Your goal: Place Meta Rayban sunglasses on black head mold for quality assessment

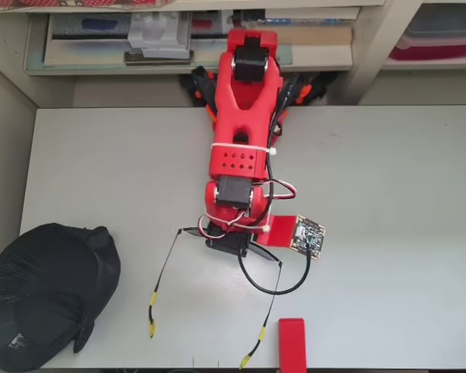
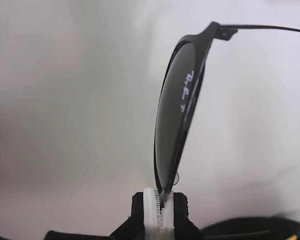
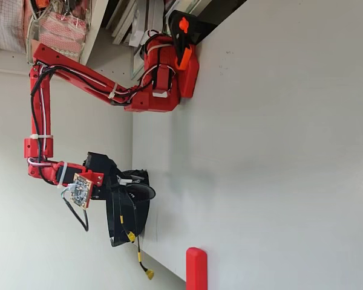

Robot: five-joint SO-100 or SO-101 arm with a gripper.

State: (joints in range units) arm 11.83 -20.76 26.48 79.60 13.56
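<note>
In the overhead view, your target, the head mold [image 1: 46, 295], sits at the far left near the bench [image 1: 388, 202] front corner, well apart from everything else. Moving right, the sunglasses [image 1: 217, 233] hang under the red arm near the middle of the bench, their temples open and trailing toward the front edge, yellow tips lowest in the picture. The wrist view shows the pincer [image 2: 162, 210] pressed together on the rim of one dark lens, close to the bridge, so the glasses [image 2: 180, 110] are firmly pinched, and the fixed view shows them lifted clear of the bench. Further right, a small red block [image 1: 292, 343] lies near the front edge. So the mold lies to the left of the pincer and somewhat forward; I judge you need a leftward swing, with the temples turned to straddle the mold.
</note>
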